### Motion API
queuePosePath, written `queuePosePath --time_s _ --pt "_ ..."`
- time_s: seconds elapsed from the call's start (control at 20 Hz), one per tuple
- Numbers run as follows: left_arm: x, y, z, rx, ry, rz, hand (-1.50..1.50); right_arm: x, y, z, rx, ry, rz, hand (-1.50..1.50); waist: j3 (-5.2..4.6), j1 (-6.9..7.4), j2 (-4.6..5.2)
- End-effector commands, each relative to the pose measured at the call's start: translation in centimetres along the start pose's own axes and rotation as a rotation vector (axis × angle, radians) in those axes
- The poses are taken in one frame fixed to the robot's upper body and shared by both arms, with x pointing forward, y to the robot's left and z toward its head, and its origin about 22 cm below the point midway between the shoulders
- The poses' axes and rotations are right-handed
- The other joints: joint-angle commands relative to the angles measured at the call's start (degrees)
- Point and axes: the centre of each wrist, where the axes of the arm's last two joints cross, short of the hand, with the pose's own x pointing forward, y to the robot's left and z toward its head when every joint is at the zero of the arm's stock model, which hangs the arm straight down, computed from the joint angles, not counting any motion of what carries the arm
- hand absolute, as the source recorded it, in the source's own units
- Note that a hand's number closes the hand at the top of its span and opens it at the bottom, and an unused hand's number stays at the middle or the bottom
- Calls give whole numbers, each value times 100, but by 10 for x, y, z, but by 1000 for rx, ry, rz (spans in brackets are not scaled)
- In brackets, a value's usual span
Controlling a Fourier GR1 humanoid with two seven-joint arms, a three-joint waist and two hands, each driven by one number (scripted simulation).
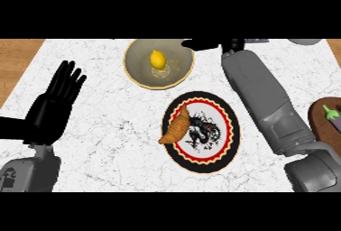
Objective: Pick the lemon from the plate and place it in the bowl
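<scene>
The yellow lemon (pixel 157 59) lies inside the tan bowl (pixel 137 50) at the counter's back. Below it stands the plate (pixel 226 135), black-rimmed with a red and white pattern, and a brown croissant (pixel 175 127) lies across its left side. My right arm stretches up the right side of the view; its black hand (pixel 208 44) sits at the bowl's upper right rim, apart from the lemon, fingers extended toward the left. My left hand (pixel 54 103) stays open at the left, fingers pointing up.
A brown wooden board (pixel 318 121) with a purple eggplant (pixel 332 113) shows at the right edge. A grey object (pixel 306 41) peeks in at the top right. Wooden surface (pixel 16 56) borders the marble counter on the left.
</scene>
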Motion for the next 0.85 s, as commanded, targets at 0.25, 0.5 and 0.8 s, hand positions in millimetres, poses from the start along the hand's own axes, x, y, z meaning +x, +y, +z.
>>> queuePosePath --time_s 0.25,0.5,0.8 --pt "3 18 14 55 21 -17 0 -71 -64 -8 -17 62 -83 -150 -4 -309 -156" --pt "-1 14 9 53 16 7 0 -99 -113 -13 15 56 -65 -150 -5 -355 -157" --pt "2 23 25 70 18 -10 0 -113 -133 -9 73 70 -63 -150 -7 -382 -187"
